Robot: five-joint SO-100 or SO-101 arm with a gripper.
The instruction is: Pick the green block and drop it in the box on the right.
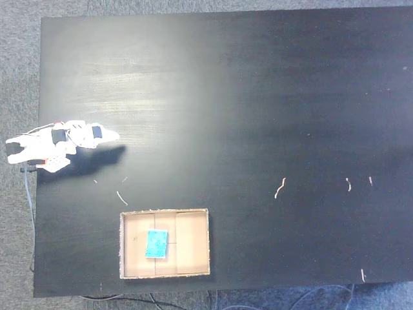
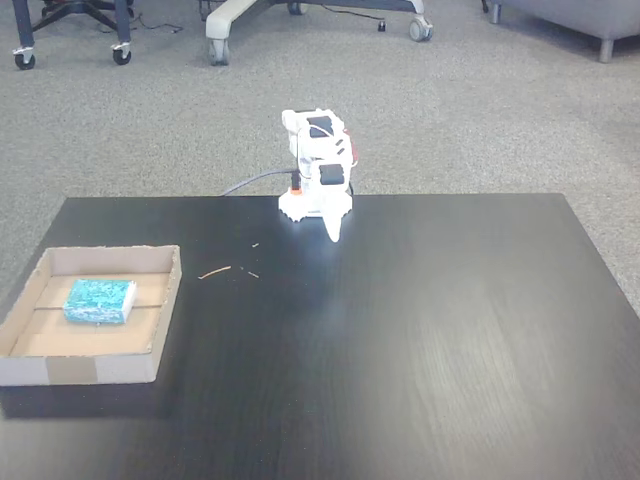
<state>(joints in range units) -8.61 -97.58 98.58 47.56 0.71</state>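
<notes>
Black table with a cardboard box and scattered scraps

The dark wooden table (image 2: 420,340) stood on grey carpet (image 2: 150,130). In a fixed view from the near side, the box (image 2: 40,370) sat at its near left, thin pale scraps (image 2: 214,272) lay just right of it, and the arm's white base (image 2: 315,205) stood at the far edge.

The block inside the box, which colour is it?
Teal-green with a pale edge; the green block shows best in a fixed view from the table's side.

Teal-green block (image 1: 156,243) lies flat inside tan cardboard box (image 1: 193,242).
</notes>
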